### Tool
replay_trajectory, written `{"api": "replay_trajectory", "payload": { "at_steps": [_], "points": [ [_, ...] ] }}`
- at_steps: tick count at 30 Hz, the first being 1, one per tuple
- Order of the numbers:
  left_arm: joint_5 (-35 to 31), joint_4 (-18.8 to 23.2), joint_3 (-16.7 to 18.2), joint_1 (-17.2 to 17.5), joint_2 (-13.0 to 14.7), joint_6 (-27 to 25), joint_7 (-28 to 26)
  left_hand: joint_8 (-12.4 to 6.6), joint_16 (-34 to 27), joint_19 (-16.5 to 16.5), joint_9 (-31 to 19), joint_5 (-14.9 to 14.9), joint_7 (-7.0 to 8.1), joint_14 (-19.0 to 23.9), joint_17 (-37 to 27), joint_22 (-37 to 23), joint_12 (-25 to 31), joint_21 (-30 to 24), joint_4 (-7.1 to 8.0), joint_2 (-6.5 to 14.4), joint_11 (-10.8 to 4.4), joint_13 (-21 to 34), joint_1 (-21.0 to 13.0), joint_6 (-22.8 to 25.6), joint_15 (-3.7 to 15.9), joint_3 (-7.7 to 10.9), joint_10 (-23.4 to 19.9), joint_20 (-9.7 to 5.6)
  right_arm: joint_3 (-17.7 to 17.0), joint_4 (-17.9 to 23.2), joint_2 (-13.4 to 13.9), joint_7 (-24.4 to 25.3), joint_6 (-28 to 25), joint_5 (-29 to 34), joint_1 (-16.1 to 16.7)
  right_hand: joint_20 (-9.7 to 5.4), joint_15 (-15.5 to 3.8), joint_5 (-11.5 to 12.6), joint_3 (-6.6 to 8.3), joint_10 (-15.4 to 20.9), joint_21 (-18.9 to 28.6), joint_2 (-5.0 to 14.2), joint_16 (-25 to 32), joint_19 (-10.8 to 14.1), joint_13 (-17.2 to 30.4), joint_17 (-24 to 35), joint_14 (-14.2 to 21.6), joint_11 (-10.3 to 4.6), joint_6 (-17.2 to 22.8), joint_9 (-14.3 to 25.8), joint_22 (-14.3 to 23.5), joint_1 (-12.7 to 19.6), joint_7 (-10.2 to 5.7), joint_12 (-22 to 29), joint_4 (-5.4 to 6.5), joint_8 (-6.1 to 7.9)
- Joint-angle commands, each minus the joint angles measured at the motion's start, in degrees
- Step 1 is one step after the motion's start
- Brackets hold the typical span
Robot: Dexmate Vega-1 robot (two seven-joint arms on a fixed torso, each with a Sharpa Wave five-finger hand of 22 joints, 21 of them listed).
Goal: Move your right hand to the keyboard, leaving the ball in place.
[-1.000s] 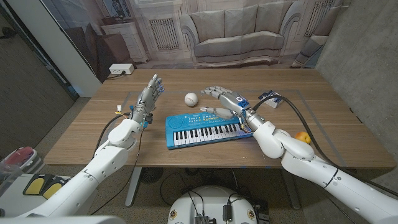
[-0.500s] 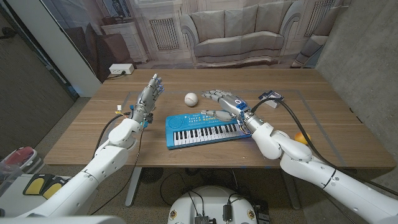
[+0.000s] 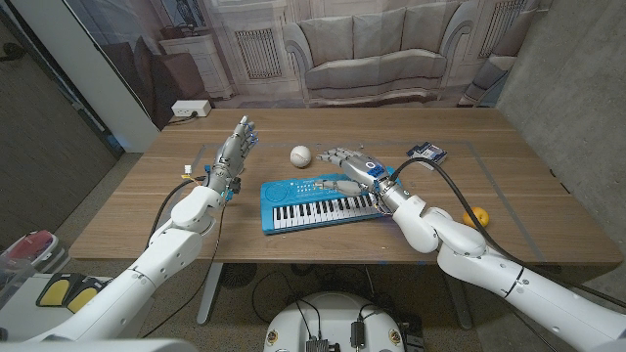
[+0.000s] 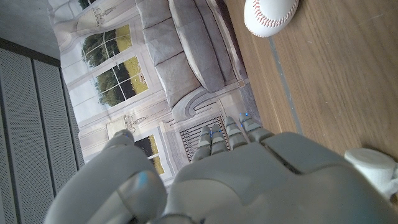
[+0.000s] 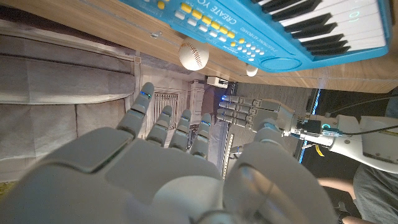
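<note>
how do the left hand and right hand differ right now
The left hand is held level over bare table, fingers pointing forward; the right hand reaches sideways over the blue keyboard, fingers towards the ball. The left hand is clear of the keyboard; the right is over its far edge. Both hold nothing.

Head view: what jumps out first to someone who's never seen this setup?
The bright blue toy keyboard at the middle of the wooden table, with the right robot hand hovering open over its far right part. Just beyond it lies a white baseball, apart from both hands. The left robot hand hovers level to the keyboard's left, fingers forward, holding nothing.
</note>
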State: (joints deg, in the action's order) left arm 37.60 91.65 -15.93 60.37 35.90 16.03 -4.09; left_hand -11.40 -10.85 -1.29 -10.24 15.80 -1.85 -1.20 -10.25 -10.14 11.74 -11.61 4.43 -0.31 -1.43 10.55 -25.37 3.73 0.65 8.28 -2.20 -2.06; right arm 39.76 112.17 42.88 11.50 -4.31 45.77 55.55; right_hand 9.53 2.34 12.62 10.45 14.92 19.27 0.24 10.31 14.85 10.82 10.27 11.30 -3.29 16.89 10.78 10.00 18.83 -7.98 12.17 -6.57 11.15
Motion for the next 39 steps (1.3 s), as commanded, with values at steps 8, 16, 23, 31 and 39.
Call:
{"api": "replay_trajectory", "payload": {
  "at_steps": [8,16,23,31,39],
  "points": [
    [0.27,-0.38,-0.13,0.11,0.16,0.1,0.77,0.07,0.08,-0.26,-0.34,-0.15,0.11,-0.2,-0.25,-0.19,-0.26,0.15,0.12,0.24,-0.31,0.05,-0.13,0.47,0.15,-0.31,-0.37,-1.82,2.69,-0.52,-0.49,-2.36,-3.33,3.2,-0.51,-0.12,-0.22,0.44,0.06,-0.37,-0.25,0.09,0.1,-0.4,0.09,0.23,0.04,-0.08,-0.2,0.33,0.25,0.27,-0.08,0.07,-0.23,0.02],
    [0.33,0.01,-0.13,0.26,0.41,-0.37,0.63,0.07,0.09,-0.26,-0.34,-0.2,0.11,-0.21,-0.25,-0.19,-0.27,0.15,0.11,0.28,-0.27,0.05,-0.18,0.51,0.14,-0.36,-0.39,-1.8,3.38,-1.15,-0.54,-2.6,-3.93,4.11,-0.97,-0.42,-0.77,0.47,0.08,-0.67,-0.33,0.2,0.2,0.07,0.09,0.24,0.09,0.01,-0.22,0.34,0.26,0.35,-0.13,-0.02,-0.21,0.04],
    [0.37,0.61,0.11,0.74,0.74,-0.52,0.38,0.08,0.09,-0.24,-0.34,-0.24,0.13,-0.19,-0.25,-0.19,-0.26,0.13,0.1,0.32,-0.21,0.06,-0.24,0.52,0.13,-0.41,-0.43,-1.8,3.73,-1.66,-0.61,-2.99,-3.88,3.95,-1.49,-0.38,-0.76,0.48,0.1,-0.82,-0.44,0.28,0.29,0.22,0.09,0.24,0.23,0.04,-0.23,0.34,0.27,0.42,-0.14,-0.05,-0.22,0.05],
    [0.32,1.19,0.29,1.01,1.08,-0.8,0.17,0.1,0.09,-0.27,-0.34,-0.29,0.18,-0.17,-0.25,-0.19,-0.26,0.14,0.09,0.36,-0.33,0.06,-0.28,0.51,0.2,-0.46,-0.48,-1.82,3.96,-2.13,-0.77,-2.6,-3.43,3.68,-1.91,-0.32,-1.05,0.48,0.1,-0.68,-0.64,0.34,0.36,0.2,0.09,0.25,0.33,0.04,-0.23,0.35,0.28,0.45,-0.22,0.03,-0.2,0.07],
    [0.17,2.4,0.48,1.69,1.21,-1.03,-0.65,0.11,0.08,-0.29,-0.34,-0.34,0.13,-0.16,-0.24,-0.19,-0.29,0.14,0.09,0.39,-0.37,0.06,-0.32,0.53,0.14,-0.52,-0.44,-1.81,4.07,-2.83,-0.93,-2.59,-2.54,2.84,-2.66,-0.26,-1.13,0.48,0.08,-0.54,-0.87,0.37,0.38,0.06,0.09,0.26,0.34,-0.01,-0.22,0.35,0.29,0.44,-0.24,0.11,-0.17,0.08]
  ]
}}
